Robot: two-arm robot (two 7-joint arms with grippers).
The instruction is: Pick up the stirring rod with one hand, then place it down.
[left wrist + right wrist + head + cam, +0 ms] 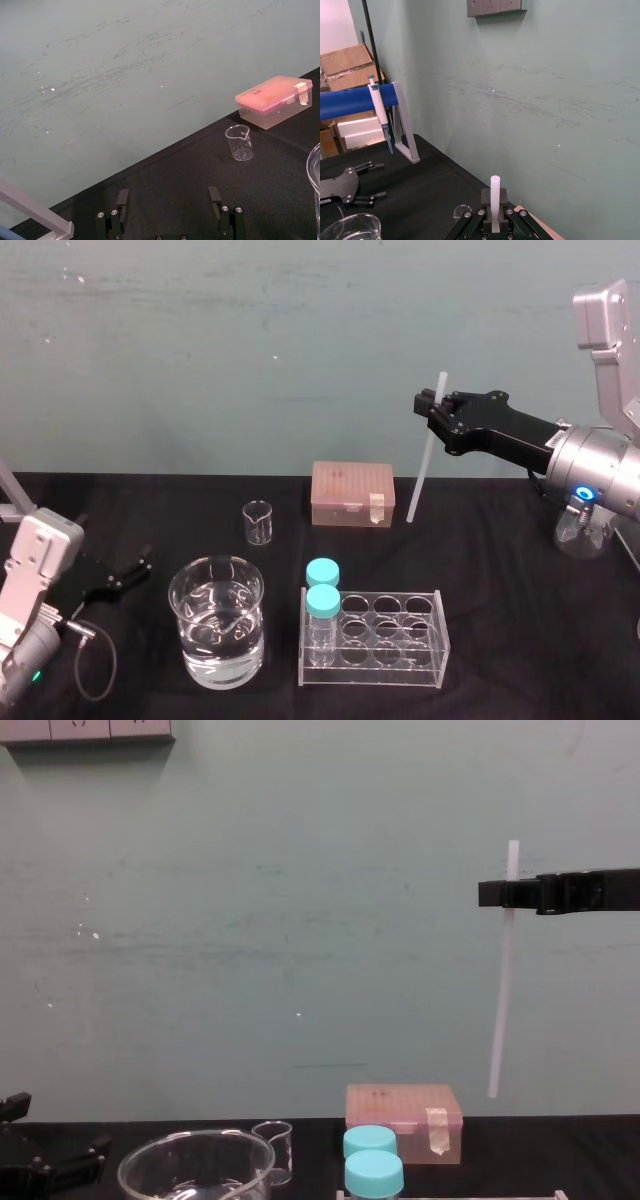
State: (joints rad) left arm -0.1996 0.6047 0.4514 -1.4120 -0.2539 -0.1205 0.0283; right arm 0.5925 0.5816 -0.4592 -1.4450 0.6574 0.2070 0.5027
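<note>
Head view has the right hand up above and to the right of the pink lidded box, its two slim fingers pinched on the stirring rod a little below the rod's top end. The rod hangs almost upright with a slight lean, its lower end just right of the box. From the chest view, the right hand reaches in level, high above the box. There the rod drops from it and ends at about the height of the box lid, clear of the black tabletop. Seen from the right wrist, the rod's blunt top pokes up between the closed fingers.

Far to the left of the box, the left hand rests low by the tabletop. Its fingers are spread wide with nothing between them.
</note>
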